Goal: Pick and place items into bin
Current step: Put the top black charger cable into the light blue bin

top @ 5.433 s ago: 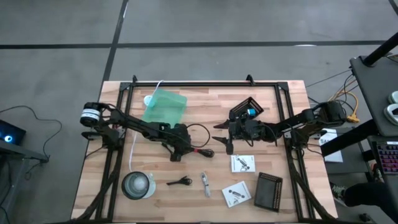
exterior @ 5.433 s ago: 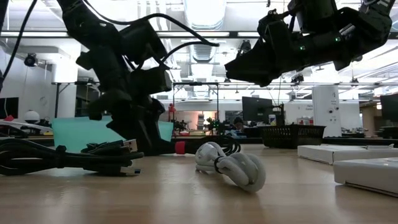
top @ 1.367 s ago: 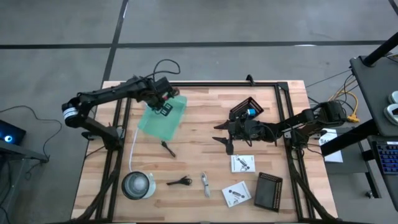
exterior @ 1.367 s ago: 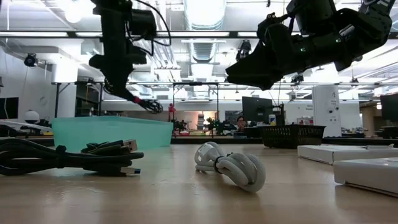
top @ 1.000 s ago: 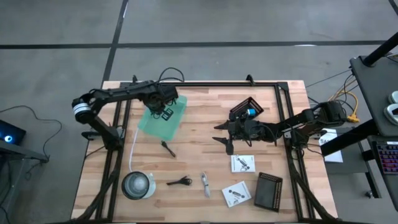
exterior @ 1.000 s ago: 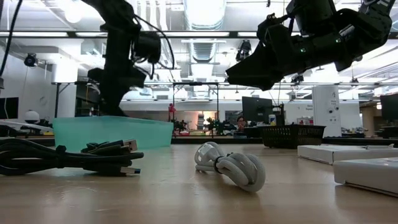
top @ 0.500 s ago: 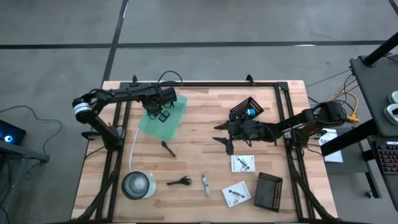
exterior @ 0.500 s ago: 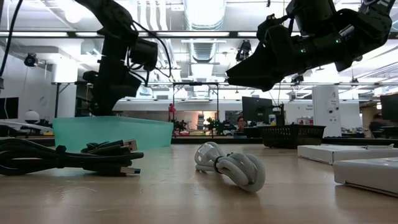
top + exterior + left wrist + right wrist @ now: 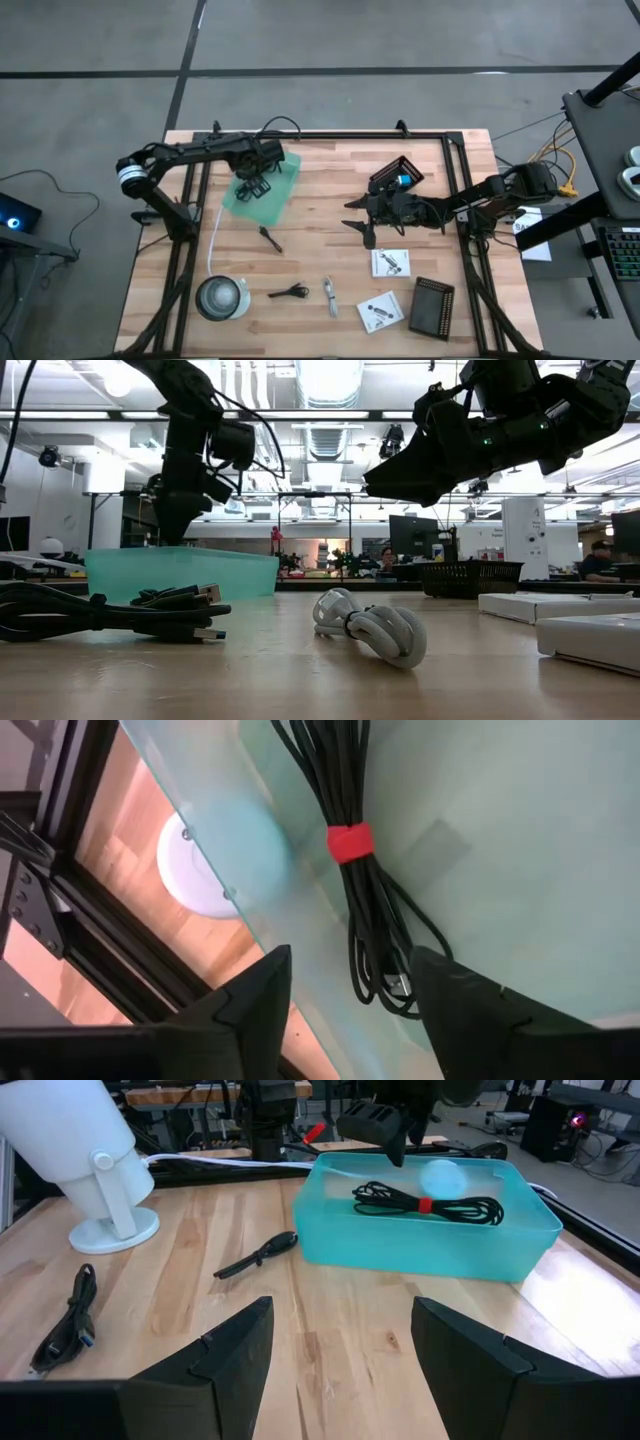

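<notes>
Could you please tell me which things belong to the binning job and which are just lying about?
Job: teal bin, tied cable inside, loose black cable, silvery piece, white packets, left gripper above bin.
Lying about: white lamp-like device, black tray.

You had a translucent teal plastic bin (image 9: 425,1220), smooth-walled, on a pale wooden table (image 9: 320,240) with visible grain. The coiled cable (image 9: 365,880) looked matt black, bound by a red band.

Obscured and cropped items

The black coiled cable (image 9: 362,880) runs off the left wrist view's edge. A white round disc (image 9: 205,870) shows partly blurred through the teal bin (image 9: 520,870) wall. Printed packets (image 9: 390,262) are too small to read.
</notes>
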